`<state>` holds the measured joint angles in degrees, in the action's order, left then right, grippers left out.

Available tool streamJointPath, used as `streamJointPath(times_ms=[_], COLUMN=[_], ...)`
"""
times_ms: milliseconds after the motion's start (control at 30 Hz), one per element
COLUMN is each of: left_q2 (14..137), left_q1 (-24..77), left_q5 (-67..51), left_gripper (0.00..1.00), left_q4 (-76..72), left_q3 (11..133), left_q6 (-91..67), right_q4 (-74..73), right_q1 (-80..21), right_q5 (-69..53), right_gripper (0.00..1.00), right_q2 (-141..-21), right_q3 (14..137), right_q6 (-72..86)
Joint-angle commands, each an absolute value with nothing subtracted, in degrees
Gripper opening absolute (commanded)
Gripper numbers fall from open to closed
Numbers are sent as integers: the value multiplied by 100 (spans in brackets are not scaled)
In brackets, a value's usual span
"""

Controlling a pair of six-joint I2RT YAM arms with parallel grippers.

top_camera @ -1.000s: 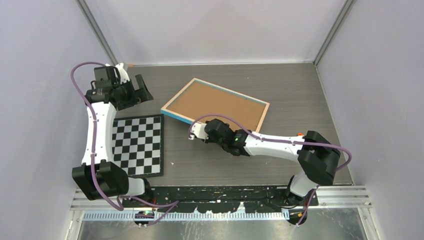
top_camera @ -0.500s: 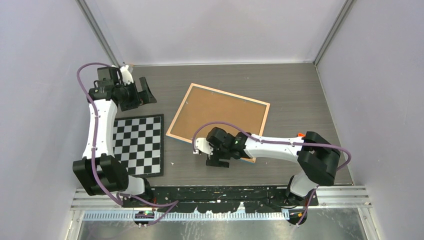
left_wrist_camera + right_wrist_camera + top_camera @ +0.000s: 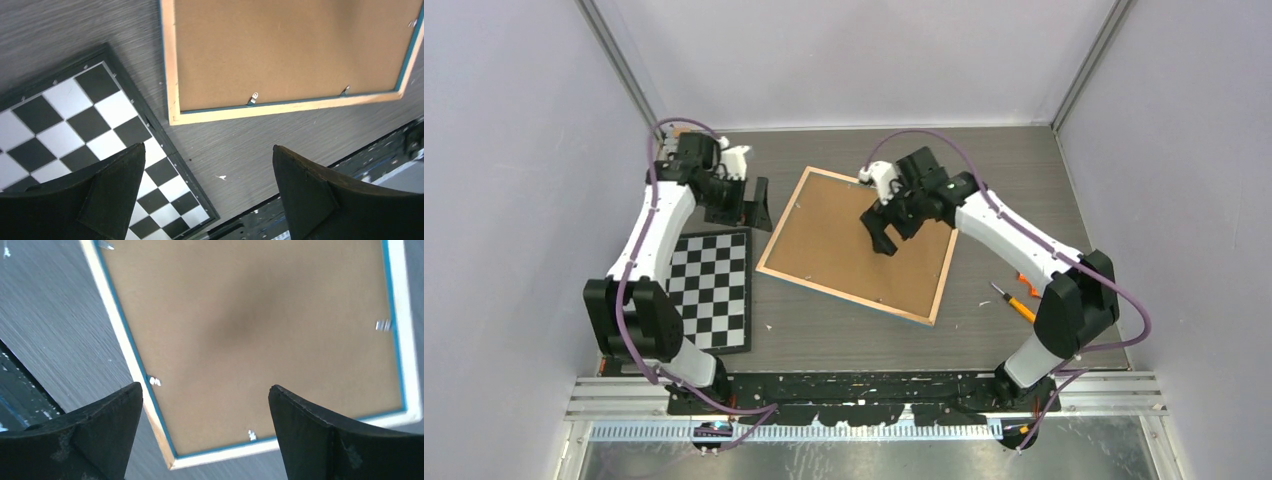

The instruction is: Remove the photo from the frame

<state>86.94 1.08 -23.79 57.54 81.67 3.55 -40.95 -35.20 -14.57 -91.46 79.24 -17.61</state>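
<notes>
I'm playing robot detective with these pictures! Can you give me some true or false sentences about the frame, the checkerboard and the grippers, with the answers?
1. The frame lies with its brown back facing up. True.
2. The right gripper is gripping the frame. False: it is open above the frame's back, holding nothing.
3. The checkerboard lies on top of the frame. False: it lies beside the frame on the table.
4. The left gripper is open. True.
5. The photo is showing. False: only the frame's back shows.

The grey surface (image 3: 824,340) carries the frame (image 3: 834,250), back up, a checkerboard (image 3: 699,290) just left of it, and a screwdriver (image 3: 1021,308) near its right.
</notes>
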Motion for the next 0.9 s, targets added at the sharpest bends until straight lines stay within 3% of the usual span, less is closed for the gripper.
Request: streamJointPath(times_ms=[0, 467, 767, 867], left_q2=[9168, 11492, 12241, 12319], left_q1=[575, 1052, 1331, 1350], left_q5=[-2047, -1572, -1451, -1460], left_gripper=[100, 100, 99, 93], left_q4=[5789, 5555, 5554, 5547], left_q3=[8570, 10057, 10277, 10121], left_q6=[949, 1311, 1421, 1432], right_q4=[-4985, -5487, -5477, -5544], right_q1=[-2558, -372, -79, -77], right_q5=[-2182, -2337, -2287, -2308], right_gripper=[100, 100, 100, 100], right_q2=[-9266, -9378, -10188, -10597], right_q3=[7988, 7345, 7625, 7812], right_q6=[-939, -143, -148, -213])
